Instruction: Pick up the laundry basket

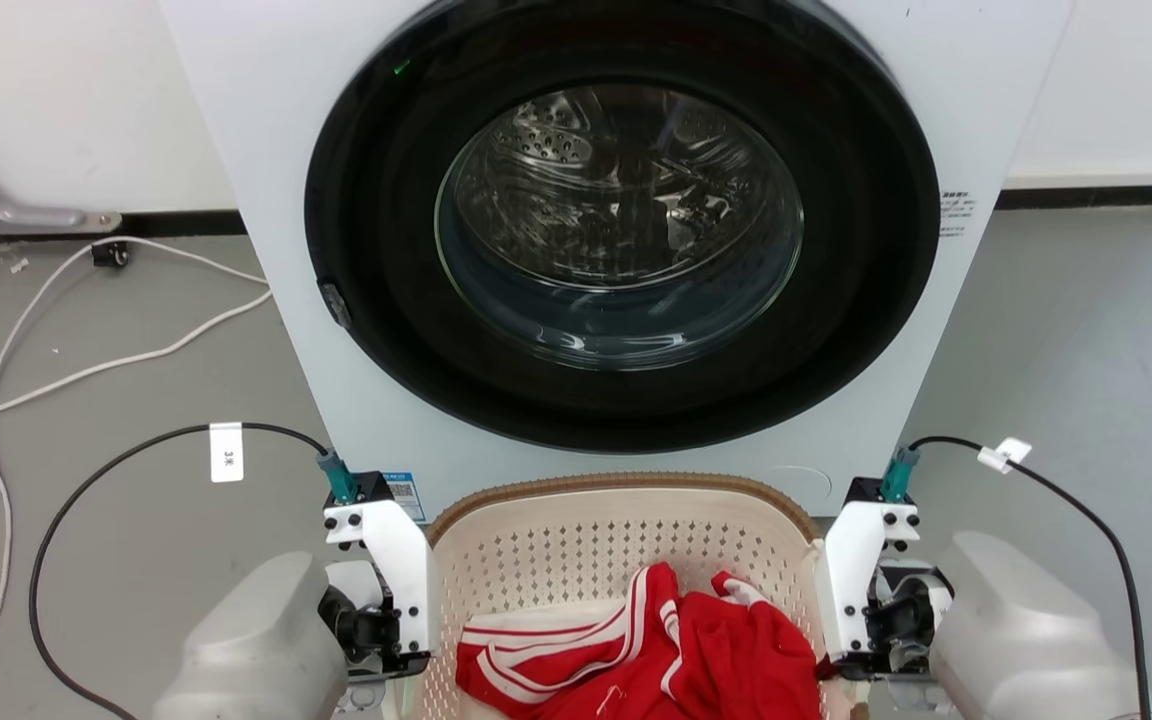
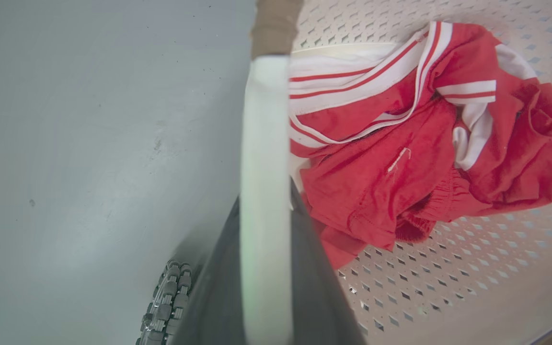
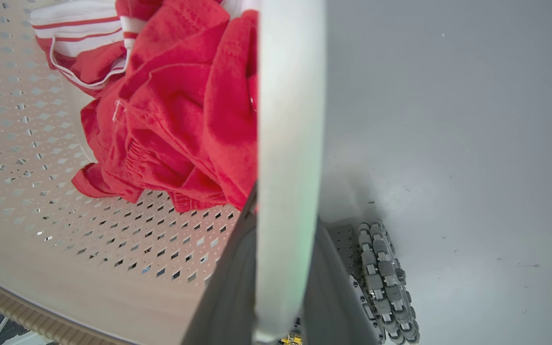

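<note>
1. Cream perforated plastic forms the laundry basket (image 1: pixel 576 545), at 6 o'clock in the head view and just in front of the washer (image 1: pixel 256 100). Its brown woven-look rim (image 1: pixel 616 482) curves along the far edge.
2. A red garment (image 1: pixel 696 650) with white stripes lies crumpled inside the basket, toward 5 o'clock of its interior.
3. The left gripper (image 2: pixel 265 206) is against the basket's left side, at 7 o'clock in the head view. In the left wrist view its dark fingers (image 2: pixel 213 287) press either side of the white left loop handle (image 2: pixel 264 120), which runs from 6 toward 12 o'clock. The jaws are closed down to the handle's width.
4. The right gripper (image 3: pixel 288 211) is at 5 o'clock in the head view, against the basket's right side. Its dark fingers (image 3: pixel 228 287) clamp the white right loop handle (image 3: pixel 290 96) the same way, with nothing else between them.
5. The washer's round black door (image 1: pixel 626 230) sits at 12 o'clock, the steel drum showing through its glass.
6. A white cable (image 1: pixel 116 365) trails over the grey floor (image 1: pixel 1086 350) at 9 o'clock, with a black cable (image 1: pixel 86 480) nearer, at 8 o'clock.
7. I cannot tell whether the basket's base touches the floor.
</note>
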Motion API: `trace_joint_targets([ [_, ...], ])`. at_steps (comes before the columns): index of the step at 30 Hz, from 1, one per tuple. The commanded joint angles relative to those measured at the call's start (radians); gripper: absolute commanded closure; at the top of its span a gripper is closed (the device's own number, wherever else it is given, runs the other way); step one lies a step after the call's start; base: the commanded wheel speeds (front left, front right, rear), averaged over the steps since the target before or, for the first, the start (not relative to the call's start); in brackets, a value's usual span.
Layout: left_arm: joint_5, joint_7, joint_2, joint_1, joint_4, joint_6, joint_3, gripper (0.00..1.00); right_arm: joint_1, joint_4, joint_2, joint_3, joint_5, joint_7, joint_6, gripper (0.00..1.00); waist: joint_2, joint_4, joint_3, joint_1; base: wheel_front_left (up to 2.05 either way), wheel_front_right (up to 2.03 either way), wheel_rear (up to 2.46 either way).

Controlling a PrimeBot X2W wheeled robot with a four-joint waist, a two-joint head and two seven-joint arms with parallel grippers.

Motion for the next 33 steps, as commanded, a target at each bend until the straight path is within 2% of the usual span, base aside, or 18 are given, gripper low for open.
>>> trace_joint_targets([
  [1,-0.014,0.002,-0.037,0.010,-0.014,-0.013,-0.002,1.00,0.010,-0.014,0.042,-0.002,0.009,0.002,0.013,1.00,0.0000,0.001,-0.010,0.0003,0.00,0.00,0.00],
  [13,-0.034,-0.030,-0.039,0.043,-0.012,-0.013,-0.019,1.00,0.048,-0.013,0.046,-0.015,0.000,-0.012,0.014,1.00,0.0000,0.000,-0.057,0.0003,0.00,0.00,0.00],
  [33,-0.049,-0.088,-0.022,0.044,-0.016,-0.013,-0.046,1.00,0.066,-0.012,0.043,-0.050,-0.031,-0.036,0.014,1.00,0.0000,-0.003,-0.053,0.0003,0.00,0.00,0.00],
])
